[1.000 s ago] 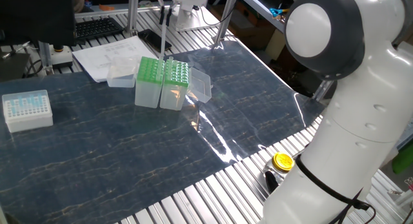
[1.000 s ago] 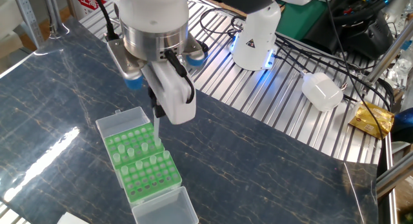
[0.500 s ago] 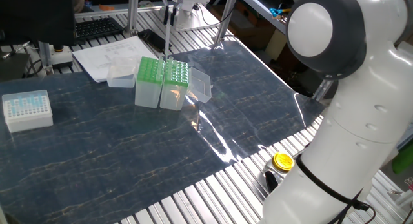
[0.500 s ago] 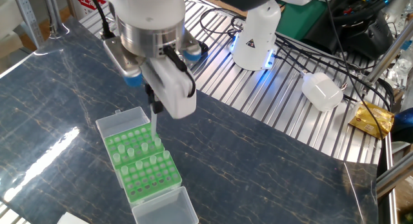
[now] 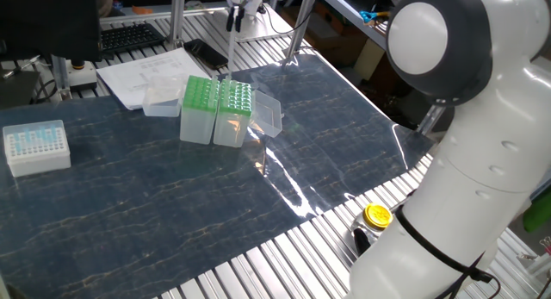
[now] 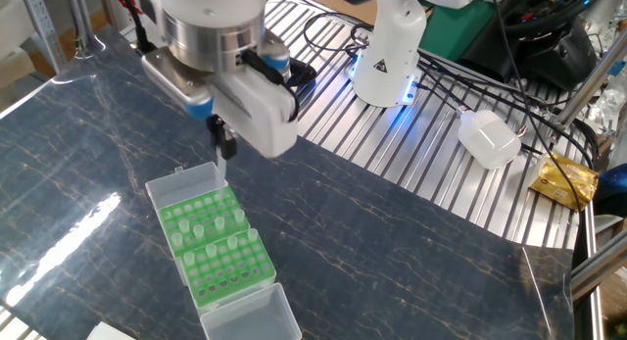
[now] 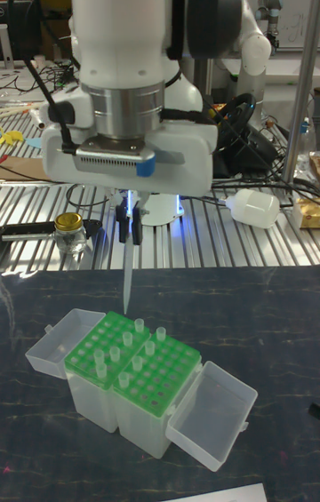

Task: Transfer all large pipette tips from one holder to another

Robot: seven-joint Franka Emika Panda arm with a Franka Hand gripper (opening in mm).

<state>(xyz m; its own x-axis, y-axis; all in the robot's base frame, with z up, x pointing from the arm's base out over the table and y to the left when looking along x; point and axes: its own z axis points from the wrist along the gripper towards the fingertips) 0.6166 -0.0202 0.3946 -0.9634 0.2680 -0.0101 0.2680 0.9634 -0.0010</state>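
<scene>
Here, one tip (image 7: 127, 278) is pinched between the closed fingers (image 7: 129, 226) and hangs point down, clear above the far-left part of the green racks (image 7: 124, 358). Other tips (image 7: 133, 344) are seen standing scattered in both racks, which sit side by side on the counter (image 6: 411, 271), lids (image 7: 212, 414) open.

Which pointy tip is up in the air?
The tip held in the gripper jaws, hanging clear above the green rack. The other tips stand in holes.
</scene>
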